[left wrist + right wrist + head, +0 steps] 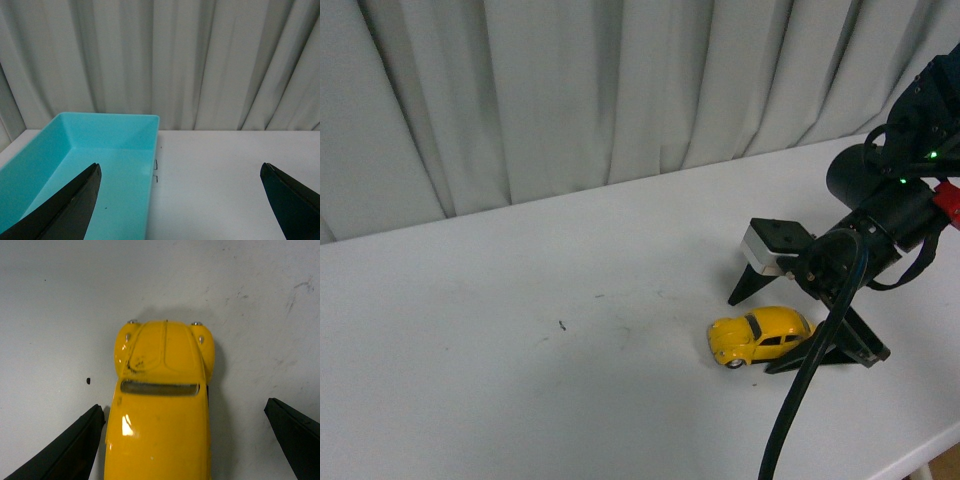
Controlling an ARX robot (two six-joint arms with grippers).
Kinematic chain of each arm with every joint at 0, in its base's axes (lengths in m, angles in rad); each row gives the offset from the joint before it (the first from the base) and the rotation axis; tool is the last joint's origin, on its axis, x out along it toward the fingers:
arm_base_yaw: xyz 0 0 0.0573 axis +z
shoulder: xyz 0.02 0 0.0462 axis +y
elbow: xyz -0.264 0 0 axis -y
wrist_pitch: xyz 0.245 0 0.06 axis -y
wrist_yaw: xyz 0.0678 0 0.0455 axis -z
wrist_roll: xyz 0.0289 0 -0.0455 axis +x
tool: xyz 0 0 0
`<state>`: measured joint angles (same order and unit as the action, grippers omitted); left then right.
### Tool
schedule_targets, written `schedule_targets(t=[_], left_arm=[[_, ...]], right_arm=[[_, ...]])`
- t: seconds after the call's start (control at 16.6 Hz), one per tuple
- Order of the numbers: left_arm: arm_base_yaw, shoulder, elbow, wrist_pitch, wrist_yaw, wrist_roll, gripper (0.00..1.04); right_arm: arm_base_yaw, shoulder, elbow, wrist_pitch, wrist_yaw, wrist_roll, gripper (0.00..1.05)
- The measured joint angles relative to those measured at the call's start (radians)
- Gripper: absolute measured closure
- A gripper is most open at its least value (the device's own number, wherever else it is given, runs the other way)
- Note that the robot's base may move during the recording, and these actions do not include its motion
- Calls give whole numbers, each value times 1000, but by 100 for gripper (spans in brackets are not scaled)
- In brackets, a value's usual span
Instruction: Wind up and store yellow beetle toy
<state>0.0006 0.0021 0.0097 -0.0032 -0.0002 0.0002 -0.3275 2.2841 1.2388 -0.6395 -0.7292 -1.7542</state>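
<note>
The yellow beetle toy (760, 335) stands on its wheels on the white table (520, 350), right of the middle. My right gripper (750, 337) is low over it and open, with one black finger on each side of the car. In the right wrist view the yellow beetle toy (162, 405) lies lengthwise between the fingers (75, 450), bonnet pointing away, and the right gripper (182, 405) does not touch it. My left gripper (180, 167) is open and holds nothing; it is out of the front view.
A turquoise bin (107, 132) sits empty on the table, seen in the left wrist view under one left finger. Grey curtains (620, 90) hang behind the table. The table's front edge (920, 450) runs close by at the lower right.
</note>
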Motion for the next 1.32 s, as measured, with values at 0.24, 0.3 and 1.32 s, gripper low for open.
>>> schedule_targets(t=[0.24, 0.3, 1.32], left_arm=[[0, 0, 0, 0, 0, 0, 7], [0, 0, 0, 0, 0, 0, 7], [0, 0, 0, 0, 0, 0, 7]], right_arm=[[6, -12, -18, 19, -2, 10, 7], [10, -15, -23, 22, 3, 14, 7], [19, -37, -42, 64, 26, 37, 7]])
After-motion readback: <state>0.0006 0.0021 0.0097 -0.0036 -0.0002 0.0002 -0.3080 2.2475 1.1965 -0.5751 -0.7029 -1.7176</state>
